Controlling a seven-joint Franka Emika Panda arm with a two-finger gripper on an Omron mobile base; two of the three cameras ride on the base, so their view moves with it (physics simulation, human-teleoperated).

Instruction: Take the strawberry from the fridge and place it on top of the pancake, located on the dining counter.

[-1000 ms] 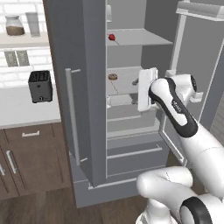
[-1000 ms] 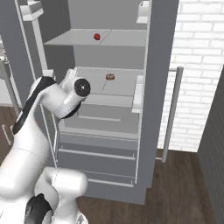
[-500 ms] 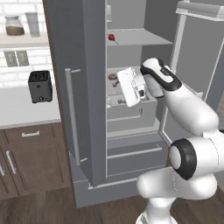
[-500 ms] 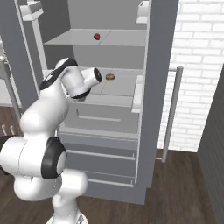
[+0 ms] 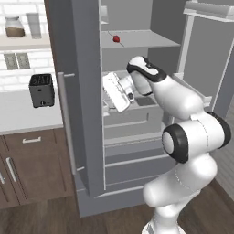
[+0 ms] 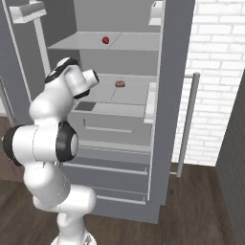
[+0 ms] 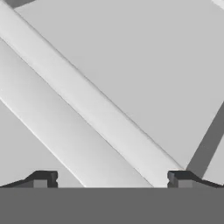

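Gripper (image 5: 109, 97): jaws wide, empty, against inner side of left fridge door. Strawberry (image 5: 116, 39): one shelf above hand, apart. Risk: raising hand clips shelf edge, or knocks berry rolling.

Even, soft rendered light, bright throughout; faint shadows under shelves, no glare, edges slightly pixelated, nothing blurred.

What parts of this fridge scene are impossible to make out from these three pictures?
- Gripper: hand view shows its tips wide apart; in the left base view the hand's white body covers them.
- Ring-shaped item: too small in the right base view to identify.
- Strawberry: a tiny red dot, no detail.
- Fridge: its top is cut off by the frame edge.
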